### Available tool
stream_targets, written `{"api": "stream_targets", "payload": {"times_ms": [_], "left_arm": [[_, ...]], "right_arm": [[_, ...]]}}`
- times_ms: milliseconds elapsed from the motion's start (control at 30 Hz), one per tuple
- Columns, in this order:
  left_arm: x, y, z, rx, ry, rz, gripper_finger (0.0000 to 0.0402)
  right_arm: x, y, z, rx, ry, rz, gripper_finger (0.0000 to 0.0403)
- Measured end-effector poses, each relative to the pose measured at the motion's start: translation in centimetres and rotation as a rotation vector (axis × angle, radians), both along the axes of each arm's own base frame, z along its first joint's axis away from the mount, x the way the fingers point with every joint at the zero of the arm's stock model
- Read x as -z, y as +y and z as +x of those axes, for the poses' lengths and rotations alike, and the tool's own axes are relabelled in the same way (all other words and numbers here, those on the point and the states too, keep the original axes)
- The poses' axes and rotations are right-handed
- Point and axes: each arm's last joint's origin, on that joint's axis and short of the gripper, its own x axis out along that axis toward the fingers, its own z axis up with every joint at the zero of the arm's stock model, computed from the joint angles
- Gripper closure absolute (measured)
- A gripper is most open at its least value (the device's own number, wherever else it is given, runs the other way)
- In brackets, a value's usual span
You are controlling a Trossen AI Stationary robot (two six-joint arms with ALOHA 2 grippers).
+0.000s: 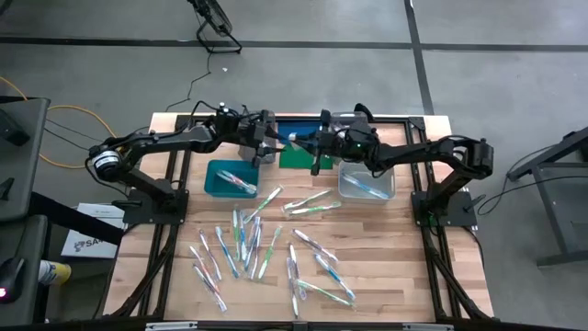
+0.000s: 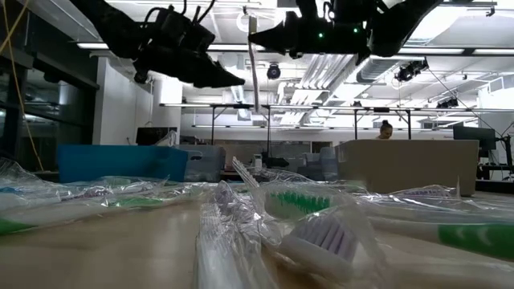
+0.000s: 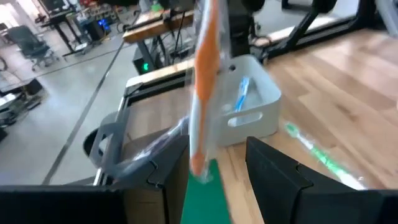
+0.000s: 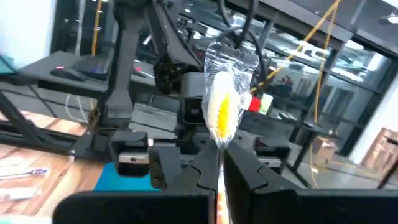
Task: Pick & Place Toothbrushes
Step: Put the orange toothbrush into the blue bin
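right gripper clamped on an upright wrapped toothbrush at far centre; left gripper part open, empty, beside it.

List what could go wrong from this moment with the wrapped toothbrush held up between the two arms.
1. The right gripper is shut on the orange toothbrush near one end, so it may swing or slip.
2. The left gripper, jaws open, is beside that brush; a misjudged closing could knock it loose.
3. If dropped here, it would likely land on the green lid, not in the teal bin or the clear bin.
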Motion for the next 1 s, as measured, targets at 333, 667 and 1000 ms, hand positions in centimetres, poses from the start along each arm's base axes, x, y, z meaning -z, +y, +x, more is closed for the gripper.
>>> {"api": "stream_targets", "payload": {"times_ms": [333,667,1000], "left_arm": [[-0.7,-1.4,0.9,0.053,-0.066,0.022,0.0249],[-0.8,-2.2,1.4,0.073,-0.073,0.029,0.0249],[-1.1,-2.4,1.5,0.076,-0.095,0.043,0.0251]], "right_arm": [[-0.1,0.3,0.4,-0.073,-0.071,-0.022,0.0399],[-0.2,1.5,0.8,-0.115,-0.099,-0.013,0.0399],[-0.3,2.1,0.9,-0.116,-0.115,-0.025,0.0399]]}}
